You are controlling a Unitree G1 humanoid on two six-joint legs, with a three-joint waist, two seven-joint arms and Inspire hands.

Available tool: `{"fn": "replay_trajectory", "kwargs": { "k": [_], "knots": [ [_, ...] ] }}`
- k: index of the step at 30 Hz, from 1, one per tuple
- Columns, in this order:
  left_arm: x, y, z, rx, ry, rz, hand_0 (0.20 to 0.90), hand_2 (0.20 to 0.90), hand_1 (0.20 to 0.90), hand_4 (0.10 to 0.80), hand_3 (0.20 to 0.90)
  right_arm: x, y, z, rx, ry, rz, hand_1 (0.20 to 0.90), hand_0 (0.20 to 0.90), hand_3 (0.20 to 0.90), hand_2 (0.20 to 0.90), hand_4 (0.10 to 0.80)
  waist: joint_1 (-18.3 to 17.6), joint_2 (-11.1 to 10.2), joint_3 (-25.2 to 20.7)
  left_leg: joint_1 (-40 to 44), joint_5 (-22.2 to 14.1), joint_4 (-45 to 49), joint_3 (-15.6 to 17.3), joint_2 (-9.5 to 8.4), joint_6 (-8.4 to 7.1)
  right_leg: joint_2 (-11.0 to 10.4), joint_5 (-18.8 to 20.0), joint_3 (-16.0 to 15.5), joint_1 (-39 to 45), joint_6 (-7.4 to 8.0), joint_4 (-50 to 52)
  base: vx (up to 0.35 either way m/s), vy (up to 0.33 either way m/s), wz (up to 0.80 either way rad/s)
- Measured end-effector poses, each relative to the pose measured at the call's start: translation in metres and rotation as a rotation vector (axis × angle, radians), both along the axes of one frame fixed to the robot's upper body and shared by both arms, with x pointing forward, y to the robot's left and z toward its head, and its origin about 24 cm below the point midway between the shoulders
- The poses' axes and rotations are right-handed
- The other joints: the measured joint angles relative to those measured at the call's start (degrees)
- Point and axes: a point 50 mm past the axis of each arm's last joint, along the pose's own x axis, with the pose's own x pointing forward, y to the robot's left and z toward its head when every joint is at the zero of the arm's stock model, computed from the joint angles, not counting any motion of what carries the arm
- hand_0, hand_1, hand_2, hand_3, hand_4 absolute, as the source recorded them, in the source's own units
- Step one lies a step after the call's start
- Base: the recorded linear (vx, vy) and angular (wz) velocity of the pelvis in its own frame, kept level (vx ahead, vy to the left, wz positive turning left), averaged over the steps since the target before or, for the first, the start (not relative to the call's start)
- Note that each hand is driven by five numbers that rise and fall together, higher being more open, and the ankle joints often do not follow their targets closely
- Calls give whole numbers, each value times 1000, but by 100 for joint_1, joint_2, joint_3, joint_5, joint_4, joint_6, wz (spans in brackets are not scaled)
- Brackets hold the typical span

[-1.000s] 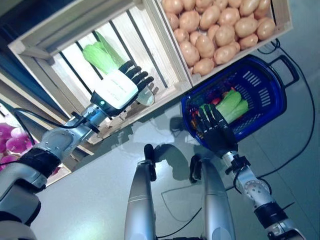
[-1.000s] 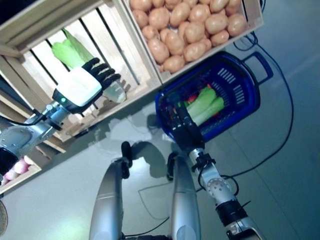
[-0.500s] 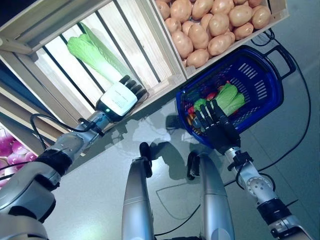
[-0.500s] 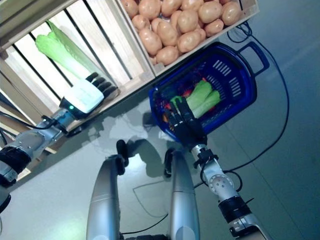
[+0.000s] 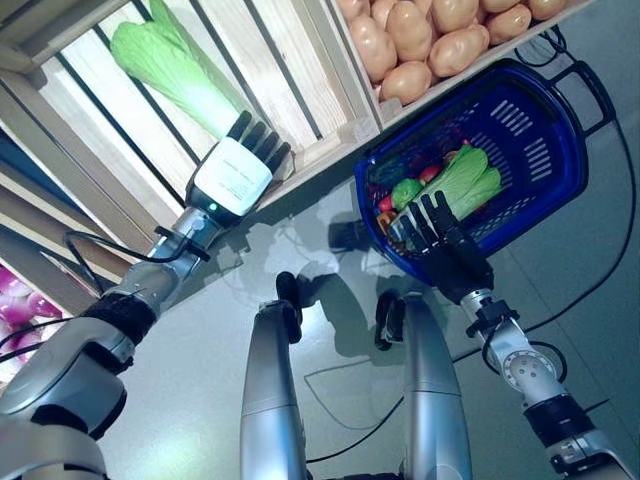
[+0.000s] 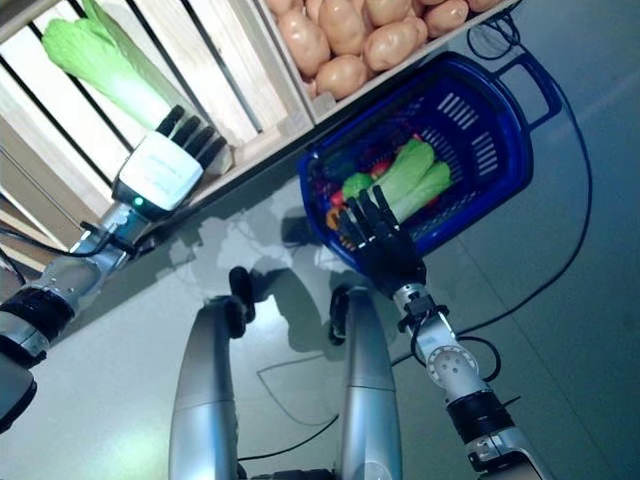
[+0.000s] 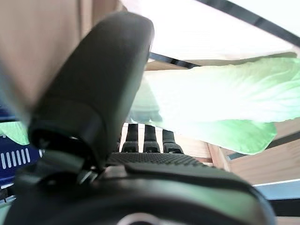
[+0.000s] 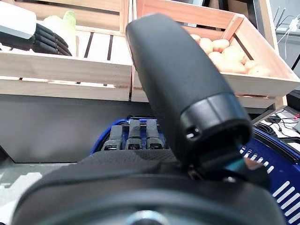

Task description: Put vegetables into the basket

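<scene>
Wooden crate [image 5: 330,60] front edge meets the left hand [image 5: 232,177], fingers straight beside cabbage [image 5: 165,62]; right hand [image 5: 450,255] spread over basket [image 5: 560,170] rim.

The slatted crate [image 5: 120,120] in the upper left of the frame is pale, unfinished wood with a matt, planed surface. The neighbouring potato crate [image 5: 365,85] is the same raw wood. The basket [image 5: 560,140] at right of centre is glossy blue plastic with moulded slots. The cabbage [image 5: 165,65] at upper left looks smooth and slightly waxy. The potatoes [image 5: 420,35] have matt tan skins. The left hand [image 5: 235,175] carries a smooth white plastic back cover; the right hand [image 5: 450,255] is matt black. The floor [image 5: 180,400] is smooth grey with a faint sheen.
</scene>
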Motion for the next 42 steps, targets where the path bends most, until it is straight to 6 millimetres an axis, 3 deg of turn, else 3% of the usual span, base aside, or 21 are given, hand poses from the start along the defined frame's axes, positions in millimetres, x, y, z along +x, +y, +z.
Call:
{"fn": "replay_trajectory", "kwargs": {
  "k": [6, 7, 8, 9, 10, 21, 29, 34, 42],
  "knots": [
    [1, 0, 7, -6, -29, 9, 900, 900, 900, 800, 900, 0, -1, 2, -5, -7, 1, 900, 900, 900, 900, 800, -14, -4, 0, -163, -61, 140, 6, -2, 40, -13, -29, 23, -135, 19, 80, -4, 12, 0],
    [1, 0, 7, 2, -29, 9, 764, 764, 764, 709, 764, 0, -1, 2, -5, -8, 0, 900, 900, 900, 900, 800, -15, -4, 0, -163, -63, 140, 8, -5, 41, -16, -31, 26, -135, 24, 79, 0, 0, 0],
    [1, -1, 7, 12, -29, 10, 535, 535, 535, 557, 535, 0, -2, 3, -5, -9, 0, 900, 900, 900, 900, 800, -13, -5, 0, -163, -69, 141, 16, -6, 47, -20, -35, 32, -135, 29, 79, 0, 0, 0],
    [1, -1, 7, 16, -28, 12, 458, 458, 458, 505, 458, 0, -2, 3, -5, -10, 0, 900, 900, 900, 900, 800, -12, -5, 0, -163, -76, 142, 19, -7, 47, -20, -37, 37, -135, 32, 78, 0, 0, 0],
    [1, -1, 7, 20, -29, 11, 300, 300, 300, 400, 300, 0, -1, 3, -4, -11, 1, 900, 900, 900, 900, 800, -9, -5, 0, -163, -80, 143, 20, -6, 46, -20, -38, 37, -135, 35, 75, 0, 0, 0],
    [1, -5, 19, 50, -69, -4, 300, 300, 300, 400, 300, -1, -3, 11, 1, -46, 0, 900, 900, 900, 900, 800, -14, -7, 0, -120, -92, 49, 65, 0, 38, -13, -22, 63, -127, 70, -2, 0, 0, 0],
    [-1, -5, 11, 62, -39, -9, 300, 300, 300, 400, 300, -7, -1, 8, -25, -45, 17, 900, 900, 900, 900, 800, -39, -13, 0, 128, -83, -134, 157, 13, 79, -19, 4, 86, 88, 109, -186, 47, -19, -2],
    [-9, 4, -6, 40, -6, -24, 300, 300, 300, 400, 300, -12, 1, 1, -15, -22, 26, 900, 900, 900, 900, 800, -55, -26, 0, 688, 99, -792, 190, -14, 10, -15, 140, -26, 632, 128, -779, 26, -6, 2],
    [-29, 24, -19, -176, -38, -65, 300, 300, 300, 400, 300, -15, 19, -1, -106, -65, 47, 900, 900, 900, 900, 800, 1, -92, 2, 2165, 644, -2456, 297, -114, -17, 44, 523, -231, 1980, 194, -2171, 53, -19, 3]
  ]
}}
